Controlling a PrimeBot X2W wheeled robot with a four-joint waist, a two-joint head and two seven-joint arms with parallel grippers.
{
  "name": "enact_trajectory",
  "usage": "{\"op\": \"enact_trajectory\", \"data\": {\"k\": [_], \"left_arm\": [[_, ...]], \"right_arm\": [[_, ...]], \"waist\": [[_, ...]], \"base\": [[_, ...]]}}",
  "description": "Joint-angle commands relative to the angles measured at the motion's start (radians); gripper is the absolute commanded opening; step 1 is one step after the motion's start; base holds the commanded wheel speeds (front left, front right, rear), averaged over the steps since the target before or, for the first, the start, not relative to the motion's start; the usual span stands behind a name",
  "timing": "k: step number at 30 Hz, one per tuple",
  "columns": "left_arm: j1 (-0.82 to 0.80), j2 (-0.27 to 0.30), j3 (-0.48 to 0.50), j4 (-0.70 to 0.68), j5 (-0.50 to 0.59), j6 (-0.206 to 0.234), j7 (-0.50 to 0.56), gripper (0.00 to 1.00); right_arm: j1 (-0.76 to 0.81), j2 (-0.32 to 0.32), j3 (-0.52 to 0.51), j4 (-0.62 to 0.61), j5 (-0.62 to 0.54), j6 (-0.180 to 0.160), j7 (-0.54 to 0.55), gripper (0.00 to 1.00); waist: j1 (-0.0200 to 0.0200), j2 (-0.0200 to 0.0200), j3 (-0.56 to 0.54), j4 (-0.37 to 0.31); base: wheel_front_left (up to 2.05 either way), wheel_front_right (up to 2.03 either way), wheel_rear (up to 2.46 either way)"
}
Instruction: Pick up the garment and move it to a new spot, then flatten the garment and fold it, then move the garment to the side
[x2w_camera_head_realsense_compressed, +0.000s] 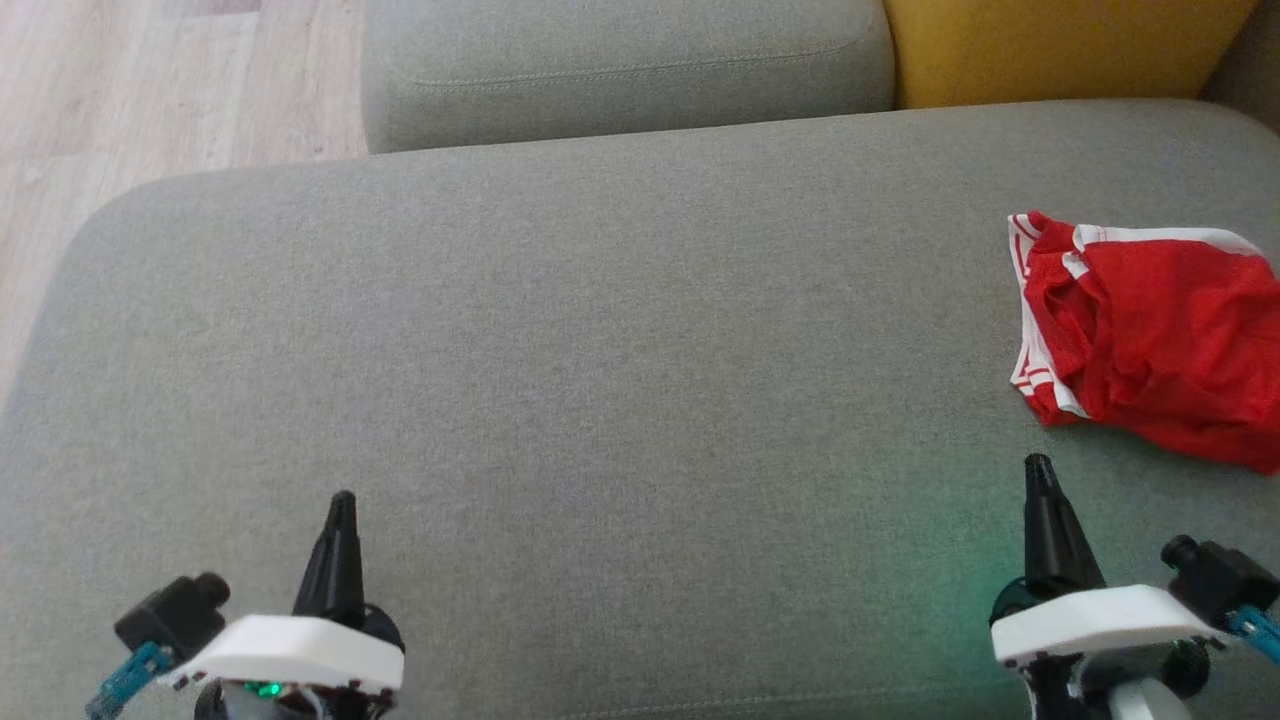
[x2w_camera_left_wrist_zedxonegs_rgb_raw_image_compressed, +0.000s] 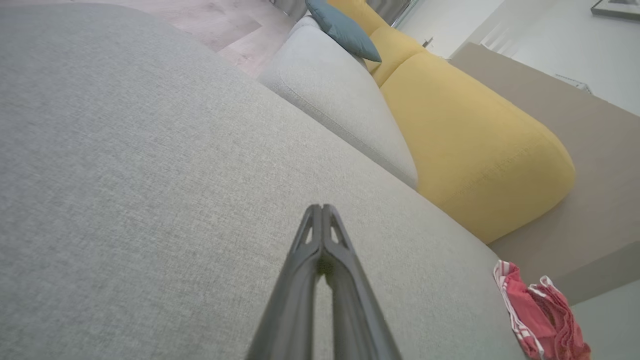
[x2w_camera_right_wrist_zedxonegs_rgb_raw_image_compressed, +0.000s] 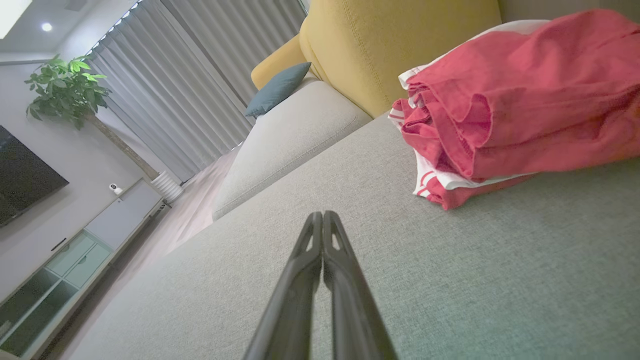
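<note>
Crumpled red mesh garment (x2w_camera_head_realsense_compressed: 1150, 335), white-trimmed, on coarse-woven grey cushion (x2w_camera_head_realsense_compressed: 560, 380).

The garment (x2w_camera_head_realsense_compressed: 1140, 330) lies on the sofa seat (x2w_camera_head_realsense_compressed: 560, 360), at its far right.

The seat (x2w_camera_head_realsense_compressed: 600, 350) lies bare from its left edge across the middle, a wide open passage, while the crumpled garment (x2w_camera_head_realsense_compressed: 1150, 340) takes up the far right, just beyond the right gripper (x2w_camera_head_realsense_compressed: 1038, 468) — and a grey cushion (x2w_camera_head_realsense_compressed: 620, 70) and a yellow cushion (x2w_camera_head_realsense_compressed: 1060, 50) wall off the back.
</note>
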Motion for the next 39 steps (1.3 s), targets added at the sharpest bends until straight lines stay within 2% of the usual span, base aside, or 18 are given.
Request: {"op": "enact_trajectory", "data": {"k": [1, 39], "left_arm": [[-0.052, 0.014, 0.018, -0.030, -0.026, -0.010, 0.007, 0.00], [-0.106, 0.022, 0.089, 0.004, -0.406, -0.051, 0.106, 0.00]], "right_arm": [[-0.060, -0.018, -0.003, -0.036, 0.031, 0.001, 0.006, 0.00], [-0.088, -0.025, -0.047, -0.039, 0.462, 0.002, 0.105, 0.00]], "waist": [[0.0000, -0.0001, 0.000, 0.001], [0.0000, -0.0001, -0.002, 0.014]], "base": [[0.00, 0.00, 0.00], [0.00, 0.00, 0.00]]}}
